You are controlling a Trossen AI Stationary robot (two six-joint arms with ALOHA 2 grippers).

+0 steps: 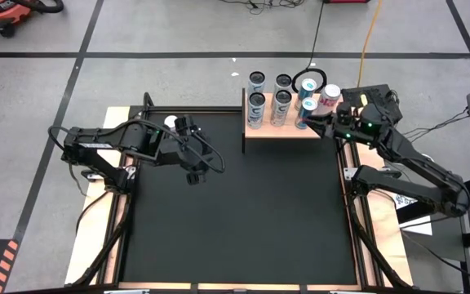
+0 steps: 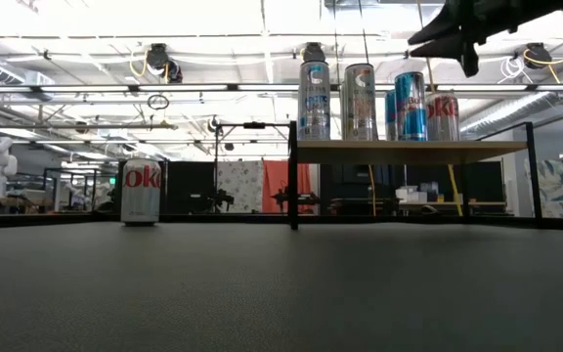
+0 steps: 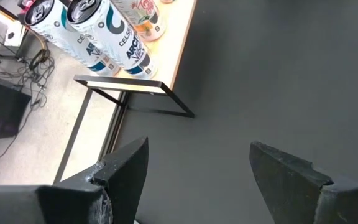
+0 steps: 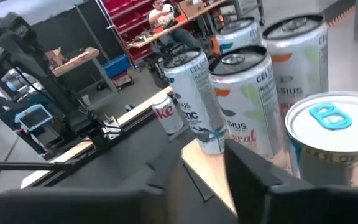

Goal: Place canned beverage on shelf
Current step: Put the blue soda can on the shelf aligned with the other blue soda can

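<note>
1. The shelf [image 1: 292, 129] stands at the far edge of the black mat [image 1: 235, 220] on the worktop. Canned beverages stand upright on it, among them tall white cans [image 1: 256, 110] and a blue can [image 2: 410, 105].
2. The right hand [image 1: 317, 121] hovers at the shelf's right end, just beside the blue can, gripping nothing. Its fingers are slightly open; whether they are closing cannot be told.
3. The left hand [image 1: 194, 167] hangs open over the mat — empty.
4. A Diet Coke can [image 2: 141, 192] stands apart, at the mat's far left.

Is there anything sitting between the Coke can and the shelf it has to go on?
Nothing visible stands on the black mat between the Coke can and the shelf. The shelf's end nearest the can already holds tall cans, so that end is crowded.
</note>
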